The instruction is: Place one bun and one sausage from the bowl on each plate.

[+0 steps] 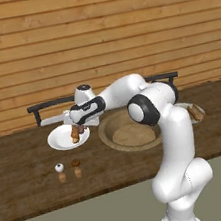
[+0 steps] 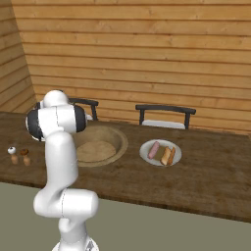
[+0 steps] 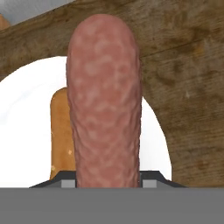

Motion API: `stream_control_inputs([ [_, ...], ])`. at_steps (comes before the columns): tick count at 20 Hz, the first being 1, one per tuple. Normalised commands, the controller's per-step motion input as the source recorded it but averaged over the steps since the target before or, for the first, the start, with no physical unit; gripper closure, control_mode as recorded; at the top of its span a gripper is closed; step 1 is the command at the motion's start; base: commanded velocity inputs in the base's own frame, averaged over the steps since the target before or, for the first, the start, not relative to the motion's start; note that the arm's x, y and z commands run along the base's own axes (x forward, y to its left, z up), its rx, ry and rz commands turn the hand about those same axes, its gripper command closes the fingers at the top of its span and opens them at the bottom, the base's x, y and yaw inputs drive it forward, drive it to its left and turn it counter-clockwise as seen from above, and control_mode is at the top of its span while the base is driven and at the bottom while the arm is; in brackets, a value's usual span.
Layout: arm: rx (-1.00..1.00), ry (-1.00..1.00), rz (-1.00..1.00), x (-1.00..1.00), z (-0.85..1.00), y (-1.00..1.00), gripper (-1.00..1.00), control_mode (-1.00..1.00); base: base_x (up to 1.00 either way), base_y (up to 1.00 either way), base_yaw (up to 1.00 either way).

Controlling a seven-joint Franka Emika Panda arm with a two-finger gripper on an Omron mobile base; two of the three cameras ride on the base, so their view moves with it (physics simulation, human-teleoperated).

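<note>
The table [image 1: 25, 197] is a long dark wooden slab spreading out below my tool. The bowl [image 1: 131, 134], wide and thick-rimmed, sits beside my tool toward the arm's elbow, and from here it looks empty. Directly beneath my tool lies the near plate [image 1: 61, 139]; the far plate [image 2: 160, 152] is well off past the bowl, already carrying a sausage, a bun and another piece of food side by side.

My tool [image 1: 78, 131] is clamped on the sausage [image 3: 104, 100], jaws held partly apart by its girth. In the hand view it stands straight out from between the tips, gripped at one end, with most of its length hanging free over the plate. I judge this end grip workable but not ideal: a sausage is light, yet smooth-skinned and a little yielding, so it could pivot or slide if I swing fast. A hold nearer the middle would be steadier; as it stands, I'd move slowly and lower it close before letting go, since a round thing may roll on a shallow plate.

The bun [image 3: 61, 131] lies on the plate just under and beside the sausage; it is soft and crushable, so I should set the sausage alongside, not press onto it.

Two small shakers [image 1: 69, 170] stand off below my tool, apart from the plate.
</note>
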Motion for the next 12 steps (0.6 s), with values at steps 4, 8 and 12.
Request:
stream_control_inputs([
  [4, 0.0, 0.0, 0.0, 0.0, 0.0, 0.0, 1.0, -1.0, 0.0, 0.0, 0.0],
  [8, 0.0, 0.0, 0.0, 0.0, 0.0, 0.0, 1.0, -1.0, 0.0, 0.0, 0.0],
  [12, 0.0, 0.0, 0.0, 0.0, 0.0, 0.0, -1.0, -1.0, 0.0, 0.0, 0.0],
])
